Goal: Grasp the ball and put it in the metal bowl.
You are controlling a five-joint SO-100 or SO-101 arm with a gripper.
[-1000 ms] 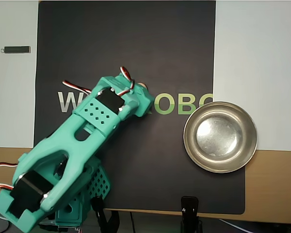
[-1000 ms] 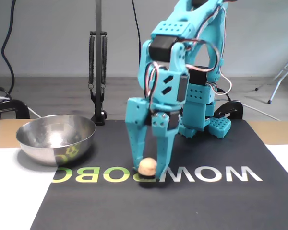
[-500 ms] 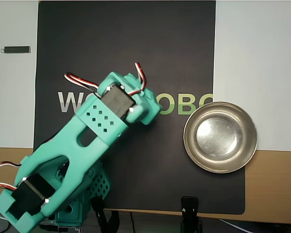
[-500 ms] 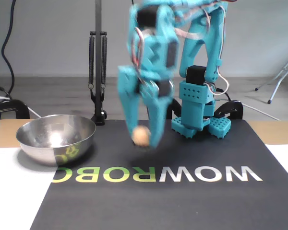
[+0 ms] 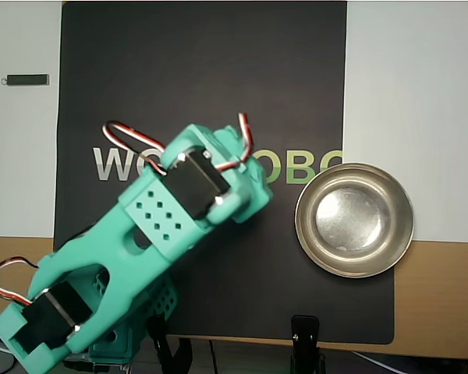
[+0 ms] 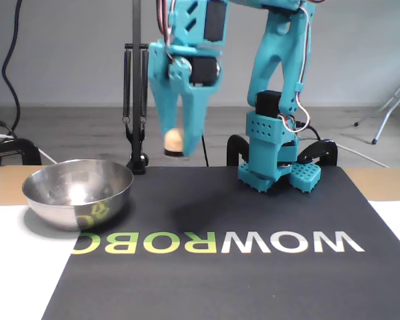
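The ball, a small peach-beige sphere, hangs clear of the black mat, pinched between the two turquoise fingers of the tool, which is closed narrow around it. In the fixed view the metal bowl stands to the left and lower, well apart from the ball, on the surface at the mat's left edge.

The hold looks slight: the sphere is smooth and is caught only near the fingertips, so a jolt or a quick swing could squirt it out, in my judgement. Dropped over the mat, it would probably roll away among the printed letters. A release from this height, or too close to the rim, could bounce it off the shiny steel and out again. A low pass might also clip the bowl's wall and shove the bowl aside.

From above, the ball cannot be seen at all; the arm's wrist block covers both it and the fingertips, so how far it stands from the metal bowl across the mat is hard to judge there. The fixed view shows only one face of the ball, and how deep it sits between the fingers is unclear. The arm's upper part is cut off by the top edge of that view.
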